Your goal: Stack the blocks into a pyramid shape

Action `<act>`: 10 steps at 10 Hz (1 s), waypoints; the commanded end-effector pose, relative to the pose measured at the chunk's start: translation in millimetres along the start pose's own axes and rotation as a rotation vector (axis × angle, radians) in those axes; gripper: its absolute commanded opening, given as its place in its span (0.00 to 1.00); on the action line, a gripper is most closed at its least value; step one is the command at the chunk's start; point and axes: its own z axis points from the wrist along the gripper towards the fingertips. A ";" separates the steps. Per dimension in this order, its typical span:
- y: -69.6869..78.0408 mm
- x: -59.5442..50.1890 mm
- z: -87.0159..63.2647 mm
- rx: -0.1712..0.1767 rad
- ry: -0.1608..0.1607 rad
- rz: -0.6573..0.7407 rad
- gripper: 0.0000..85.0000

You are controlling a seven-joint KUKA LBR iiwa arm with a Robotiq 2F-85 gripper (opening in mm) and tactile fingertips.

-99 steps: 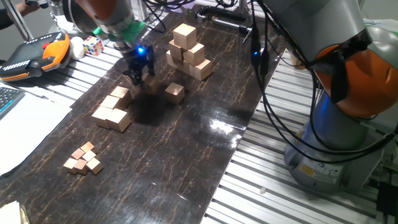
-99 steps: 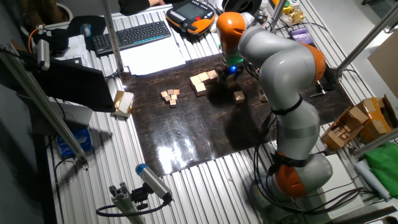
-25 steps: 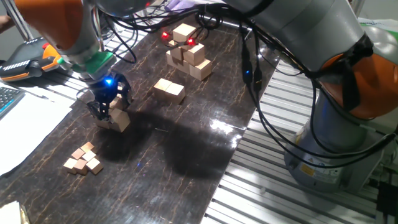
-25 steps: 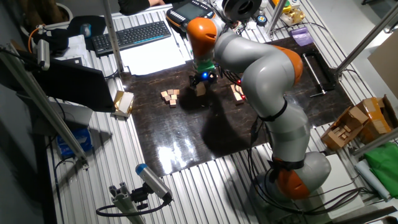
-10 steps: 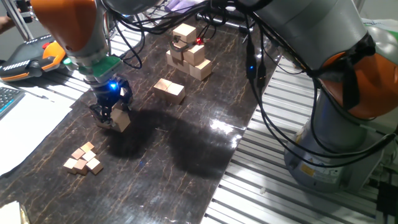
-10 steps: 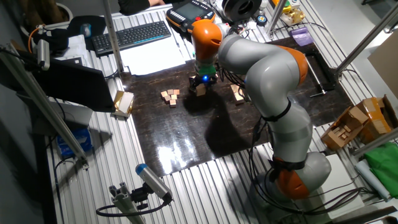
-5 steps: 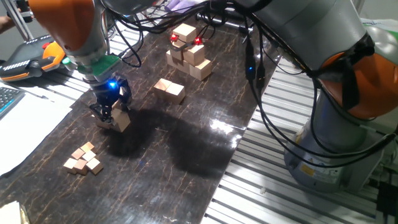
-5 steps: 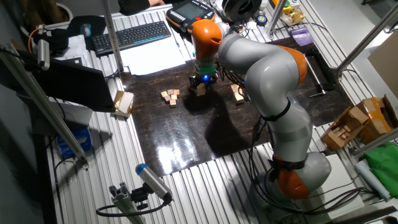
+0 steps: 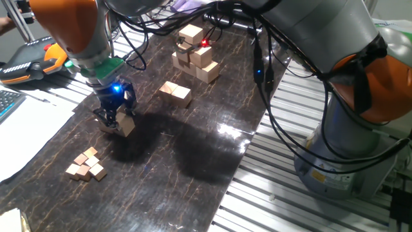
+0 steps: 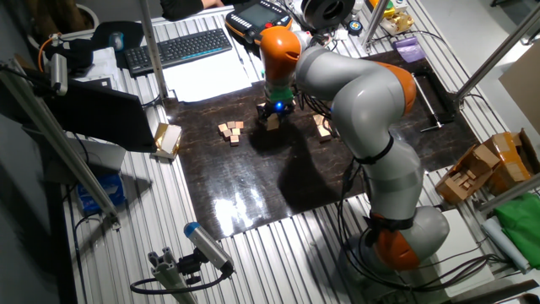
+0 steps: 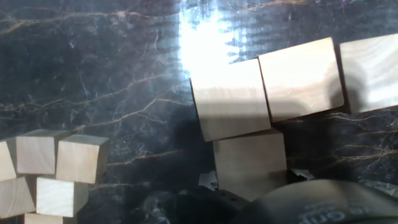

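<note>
While the arm leans over the dark marble-patterned mat (image 9: pixel 193 148), we log the scene as follows.

Gripper: gripper (image 9: pixel 114 118) low over the mat's left side, blue light lit, its black fingers either side of a block (image 9: pixel 125 123) – we read it as closing on that cube, though the contact itself is partly hidden.

Blocks near the gripper: in the hand view, three tan cubes (image 11: pixel 305 78) lie in a row touching one another, with the block between the fingers just below the leftmost.

Other blocks: two blocks (image 9: pixel 176 93) lie touching, side by side, mid-mat – well apart from the gripper.

Taller stack: stack of bigger cubes (image 9: pixel 195 51) at the mat's far end.

Tiny cubes: cluster of small cubes (image 9: pixel 86 164) near the mat's front left corner; also seen at the hand view's lower left (image 11: pixel 50 171).

Pyramid: we see a stepped pile of the bigger cubes at the mat's far end.

Surroundings: keyboard (image 10: pixel 179 49) and orange-trimmed pendant (image 9: pixel 35 57) beyond the mat.
</note>
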 end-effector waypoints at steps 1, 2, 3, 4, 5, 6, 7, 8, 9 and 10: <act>1.2 1.1 0.9 -0.002 0.000 0.000 0.68; 1.4 1.2 1.4 -0.003 0.001 -0.007 0.66; 1.2 1.1 1.1 -0.001 0.004 -0.011 0.64; 1.0 0.6 -0.1 0.002 0.007 -0.012 0.64; 0.2 -0.2 -3.1 0.018 0.003 -0.011 0.67; -3.2 -3.3 -9.6 0.021 0.022 -0.026 0.54; -6.7 -5.6 -15.4 0.035 0.025 -0.031 0.56; -10.0 -7.4 -19.9 0.044 0.024 -0.034 0.57; -14.9 -8.1 -25.1 0.057 0.023 -0.039 0.57; -23.5 -8.9 -33.0 0.070 0.026 -0.045 0.57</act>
